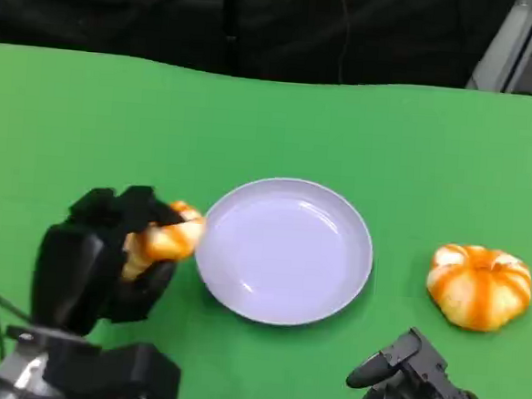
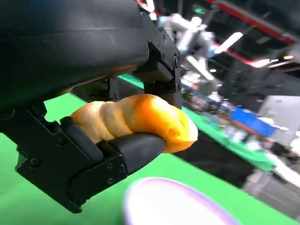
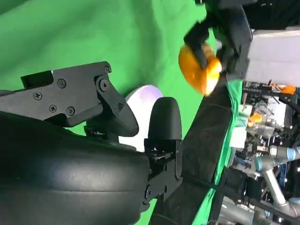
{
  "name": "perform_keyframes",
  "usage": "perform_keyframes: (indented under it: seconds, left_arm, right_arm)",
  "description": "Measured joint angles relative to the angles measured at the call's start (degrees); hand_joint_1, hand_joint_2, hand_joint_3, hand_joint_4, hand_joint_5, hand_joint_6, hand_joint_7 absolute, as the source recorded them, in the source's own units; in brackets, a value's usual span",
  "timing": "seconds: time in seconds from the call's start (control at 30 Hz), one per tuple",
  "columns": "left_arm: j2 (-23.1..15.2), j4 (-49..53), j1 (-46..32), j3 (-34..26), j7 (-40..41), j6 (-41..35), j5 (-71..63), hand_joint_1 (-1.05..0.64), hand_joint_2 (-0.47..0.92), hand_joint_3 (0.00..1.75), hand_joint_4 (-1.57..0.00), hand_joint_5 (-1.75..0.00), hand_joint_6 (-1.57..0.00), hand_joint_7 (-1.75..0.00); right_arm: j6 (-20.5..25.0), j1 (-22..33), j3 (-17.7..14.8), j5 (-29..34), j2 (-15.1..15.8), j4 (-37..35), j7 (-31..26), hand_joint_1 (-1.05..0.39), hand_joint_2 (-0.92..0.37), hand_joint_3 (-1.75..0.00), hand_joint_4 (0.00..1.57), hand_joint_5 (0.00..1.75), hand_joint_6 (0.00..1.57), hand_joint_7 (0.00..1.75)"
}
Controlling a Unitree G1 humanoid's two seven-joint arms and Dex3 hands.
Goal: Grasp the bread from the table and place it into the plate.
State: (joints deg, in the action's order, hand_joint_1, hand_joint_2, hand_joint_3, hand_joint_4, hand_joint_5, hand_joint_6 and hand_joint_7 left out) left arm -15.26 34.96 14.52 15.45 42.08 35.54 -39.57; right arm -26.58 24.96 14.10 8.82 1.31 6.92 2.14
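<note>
My left hand (image 1: 97, 261) grips a golden, croissant-like bread (image 1: 163, 240) and holds it above the green table, just off the left rim of the pale lilac plate (image 1: 285, 251). In the left wrist view the black fingers (image 2: 136, 150) clamp the bread (image 2: 140, 119) from both sides, with the plate (image 2: 173, 206) below and ahead. My right hand (image 1: 409, 378) stays low at the front right, its fingers apart and holding nothing. From the right wrist view I see that hand (image 3: 117, 122), the plate (image 3: 143, 96) beyond it, and the held bread (image 3: 199, 70) further off.
A round orange-and-white pumpkin-shaped bun (image 1: 479, 286) lies on the green cloth to the right of the plate, just beyond my right hand. The table's far edge meets a dark backdrop.
</note>
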Motion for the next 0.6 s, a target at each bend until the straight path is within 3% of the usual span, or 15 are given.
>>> perform_keyframes:
  seconds: [0.3,0.6]
  left_arm:
    - [6.1,5.3,7.3,3.5,1.2,-1.4,-2.0,-0.21,0.32,1.55,-0.9,-1.75,-0.69,-1.75]
    - [10.4,11.3,14.0,7.4,-0.3,-4.9,-3.0,-0.13,0.27,1.47,-0.91,-1.75,-0.71,-1.75]
  right_arm:
    - [-0.1,0.2,0.5,0.2,-0.2,0.0,-0.2,-0.06,-0.92,-1.19,0.37,1.75,0.16,1.75]
    - [0.0,0.5,0.9,1.4,-0.3,0.4,-0.6,-0.05,-0.92,-1.19,0.36,1.75,0.17,1.75]
